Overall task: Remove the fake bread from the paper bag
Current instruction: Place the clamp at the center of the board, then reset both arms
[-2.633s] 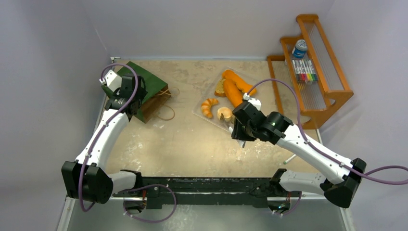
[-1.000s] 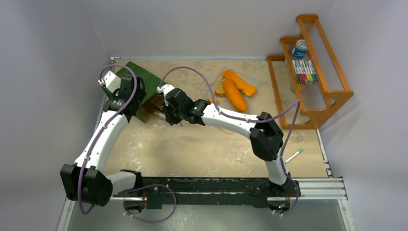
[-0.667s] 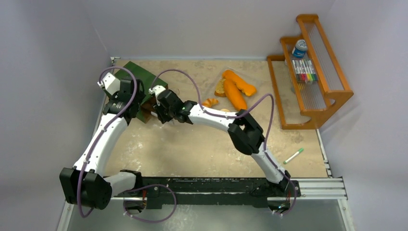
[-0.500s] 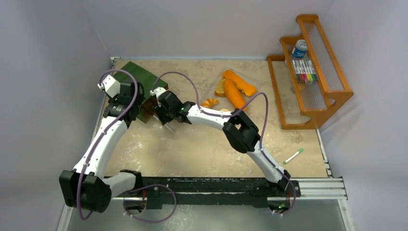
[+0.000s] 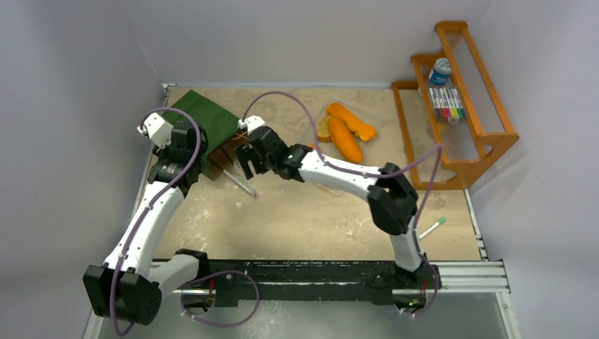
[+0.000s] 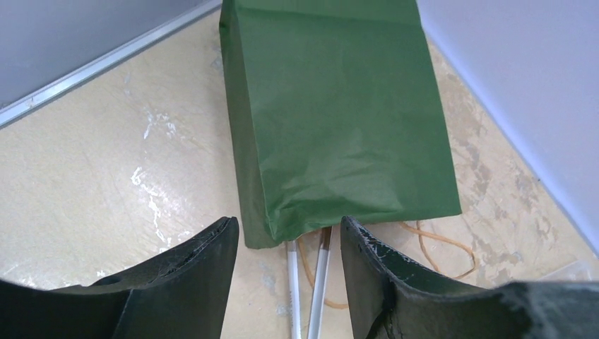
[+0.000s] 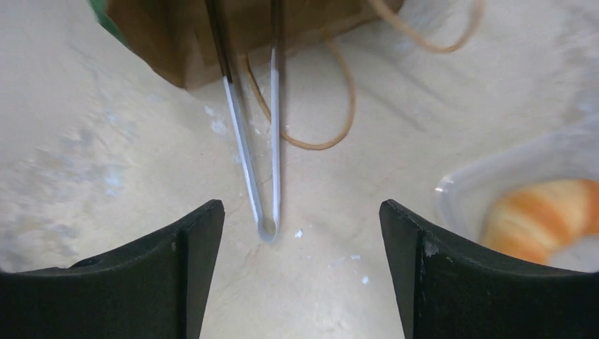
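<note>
Green paper on the far left: the bag (image 5: 212,121) lies on its side on the bench (image 5: 297,219), with its brown mouth turned toward the middle. The left gripper (image 6: 288,223) hangs over that mouth end. Its jaws are about half apart and grip nothing, and I cannot tell whether a pad brushes the paper.

The tongs (image 7: 274,155) stick out of the mouth and lie on the bench beside the string handles (image 7: 332,134). The right gripper (image 7: 300,205) hovers above the tongs' joined end, jaws spread wide, empty and touching nothing.

Further right, the bread (image 5: 346,138) sits in the clear tray (image 7: 459,189). The overhead view shows two long loaves and a slice there, and the right wrist view shows a croissant (image 7: 537,215) just inside the rim. No bread shows in the bag, though its inside is dark and mostly hidden.

The emptying looks close to done, and the step in hand seems to be the right gripper backing away after letting go of the tongs. To check the bag, the left jaws would likely need to pinch the upper lip and lift it. The right jaws could then reach in past the tongs for anything left.
</note>
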`<state>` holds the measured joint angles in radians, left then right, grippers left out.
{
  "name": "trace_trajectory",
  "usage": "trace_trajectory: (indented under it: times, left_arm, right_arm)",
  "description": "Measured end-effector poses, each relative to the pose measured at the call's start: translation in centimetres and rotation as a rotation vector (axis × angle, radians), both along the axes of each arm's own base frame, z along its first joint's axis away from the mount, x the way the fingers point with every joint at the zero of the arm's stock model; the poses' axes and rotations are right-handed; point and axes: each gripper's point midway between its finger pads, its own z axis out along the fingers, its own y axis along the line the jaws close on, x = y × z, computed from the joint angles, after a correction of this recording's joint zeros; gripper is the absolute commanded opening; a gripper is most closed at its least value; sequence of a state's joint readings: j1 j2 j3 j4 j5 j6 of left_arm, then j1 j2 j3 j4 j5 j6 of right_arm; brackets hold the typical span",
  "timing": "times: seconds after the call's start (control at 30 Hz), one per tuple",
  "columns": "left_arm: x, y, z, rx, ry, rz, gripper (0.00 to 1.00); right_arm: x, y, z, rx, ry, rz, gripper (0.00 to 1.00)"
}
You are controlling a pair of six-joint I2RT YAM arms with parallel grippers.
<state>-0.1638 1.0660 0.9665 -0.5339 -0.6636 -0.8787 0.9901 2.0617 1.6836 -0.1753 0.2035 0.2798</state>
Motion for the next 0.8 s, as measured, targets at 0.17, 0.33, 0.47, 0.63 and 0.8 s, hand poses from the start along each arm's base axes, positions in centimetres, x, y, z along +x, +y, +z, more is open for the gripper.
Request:
trace_trajectory:
  times: [0.17, 0.33, 0.47, 0.63, 0.8]
  left_arm:
    - [0.0, 0.5, 0.5, 0.019, -0.04, 0.019, 0.54]
    - [0.3, 0.7, -0.3, 0.03, -0.062, 0.031, 0.54]
    - [0.8, 0.7, -1.1, 0.037, -0.07, 0.027, 0.54]
    - [1.4, -0.4, -1.6, 0.083, -0.091, -0.01, 0.54]
    - [2.0, -3.3, -2.0, 0.157, -0.088, -0.096, 0.54]
  right_arm:
    - [-0.2, -3.8, 8.2, 0.097, -0.08, -0.15, 0.93]
    - [-1.2, -9.7, 10.0, 0.083, -0.099, -0.327, 1.0]
    - [-2.2, -14.8, 8.6, 0.02, -0.092, -0.473, 1.0]
    - [-3.0, -22.3, 7.3, -0.029, -0.087, -0.685, 1.0]
    - [-2.9, -29.7, 8.0, 0.006, -0.125, -0.906, 0.98]
